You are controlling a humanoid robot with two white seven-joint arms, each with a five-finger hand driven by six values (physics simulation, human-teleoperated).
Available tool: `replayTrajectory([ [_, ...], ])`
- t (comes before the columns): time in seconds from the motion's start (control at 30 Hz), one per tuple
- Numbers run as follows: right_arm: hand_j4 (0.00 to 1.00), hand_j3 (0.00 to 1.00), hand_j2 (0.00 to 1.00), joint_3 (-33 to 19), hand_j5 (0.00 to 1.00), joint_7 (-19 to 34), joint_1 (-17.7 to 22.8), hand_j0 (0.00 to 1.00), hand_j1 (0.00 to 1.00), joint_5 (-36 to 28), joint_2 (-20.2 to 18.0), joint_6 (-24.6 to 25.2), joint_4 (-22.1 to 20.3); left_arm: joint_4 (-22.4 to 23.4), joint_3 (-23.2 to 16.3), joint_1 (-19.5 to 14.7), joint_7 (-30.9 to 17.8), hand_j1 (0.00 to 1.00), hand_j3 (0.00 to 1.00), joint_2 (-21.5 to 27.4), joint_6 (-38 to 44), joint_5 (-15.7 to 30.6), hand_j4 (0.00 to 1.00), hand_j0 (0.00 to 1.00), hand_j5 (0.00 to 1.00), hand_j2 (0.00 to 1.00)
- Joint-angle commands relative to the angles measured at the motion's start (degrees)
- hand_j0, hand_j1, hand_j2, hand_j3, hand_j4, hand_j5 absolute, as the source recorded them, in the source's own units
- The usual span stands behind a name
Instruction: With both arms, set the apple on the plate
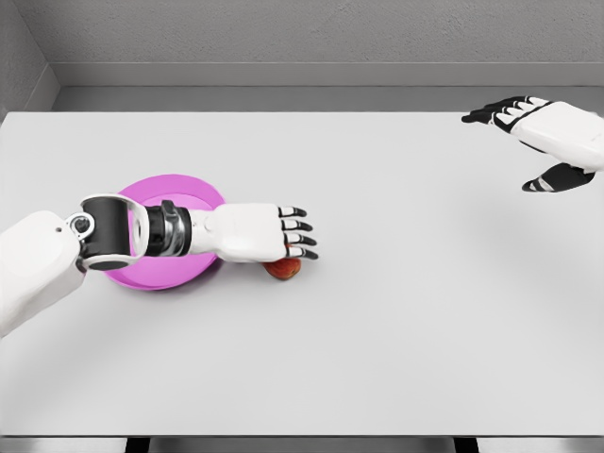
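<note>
The pink plate (160, 189) is crossed by the left arm; the left hand (260, 233) is held flat, fingers extended, grasping nothing, over the apple (283, 270) on the desk (396, 321). Far right, the right hand (538, 132) is raised, open, empty.

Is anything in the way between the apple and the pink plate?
No object lies between them. The apple sits on the table just right of the plate. Only the left hand reaches across the plate, over the apple.
</note>
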Motion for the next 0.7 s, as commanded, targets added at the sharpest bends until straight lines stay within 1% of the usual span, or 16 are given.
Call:
replayTrajectory([
  [0.0,1.00,1.00,1.00,0.0,1.00,0.0,0.0,1.00,1.00,-0.1,0.0,0.1,0.0,-0.9,0.0,0.0,-2.8,1.00,1.00,0.2,0.1,0.4,1.00,1.00,1.00,1.00],
  [0.37,1.00,1.00,1.00,-0.1,1.00,0.0,-0.2,1.00,1.00,-0.1,0.0,0.0,0.0,-0.9,-0.1,0.1,-3.1,1.00,1.00,-0.8,0.1,0.2,1.00,1.00,1.00,1.00],
  [0.43,1.00,1.00,1.00,-0.1,1.00,0.0,-0.2,1.00,1.00,-0.1,0.0,0.0,0.0,-0.9,-1.4,0.1,-3.3,1.00,1.00,-0.9,0.1,0.2,1.00,1.00,1.00,1.00],
  [0.6,1.00,1.00,1.00,-0.1,1.00,0.0,-0.1,1.00,1.00,-0.1,0.0,0.0,0.0,-0.9,-1.5,0.0,-3.9,1.00,1.00,-1.0,0.1,0.3,1.00,1.00,1.00,1.00],
  [0.67,1.00,1.00,1.00,-0.1,1.00,0.0,-0.1,1.00,1.00,-0.1,0.1,0.0,0.0,-0.9,-1.5,0.0,-4.0,0.95,0.95,-1.0,0.1,0.3,0.95,0.95,0.95,0.95],
])
